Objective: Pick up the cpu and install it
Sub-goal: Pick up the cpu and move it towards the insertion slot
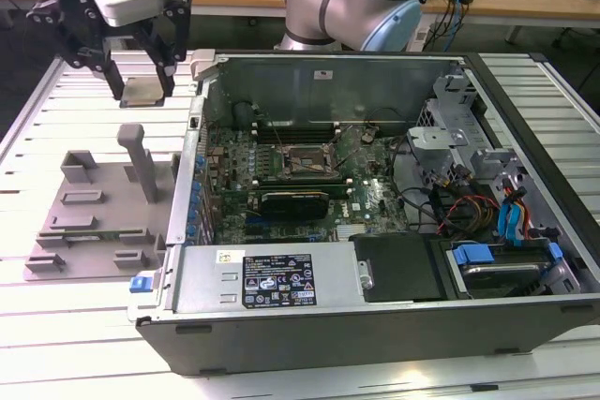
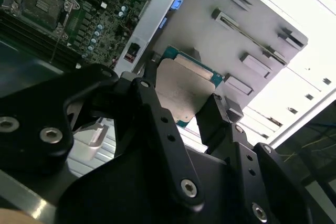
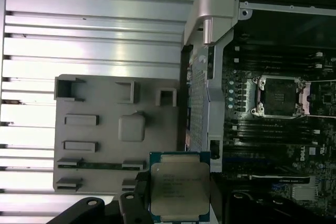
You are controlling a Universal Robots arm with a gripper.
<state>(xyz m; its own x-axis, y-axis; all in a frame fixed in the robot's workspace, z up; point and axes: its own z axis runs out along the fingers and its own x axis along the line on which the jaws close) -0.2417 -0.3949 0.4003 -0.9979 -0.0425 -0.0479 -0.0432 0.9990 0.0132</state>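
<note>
One end effector [image 1: 142, 81], clamped on two opposite edges of the cpu [image 1: 145, 93], holds it aloft over the surface near the far corner on the exterior view's left, beyond the grey tray [image 1: 89, 222] and outside the computer case [image 1: 375, 288]. We judge the thin-edged grip the weak point: a slip or tilt could drop the cpu, or seat it crooked and bend pins in the socket [image 1: 302, 163]. Our first wrist view gives the cpu's face squarely; the second wrist view gives the fingers [image 2: 157, 121] bearing on its edges.
</note>
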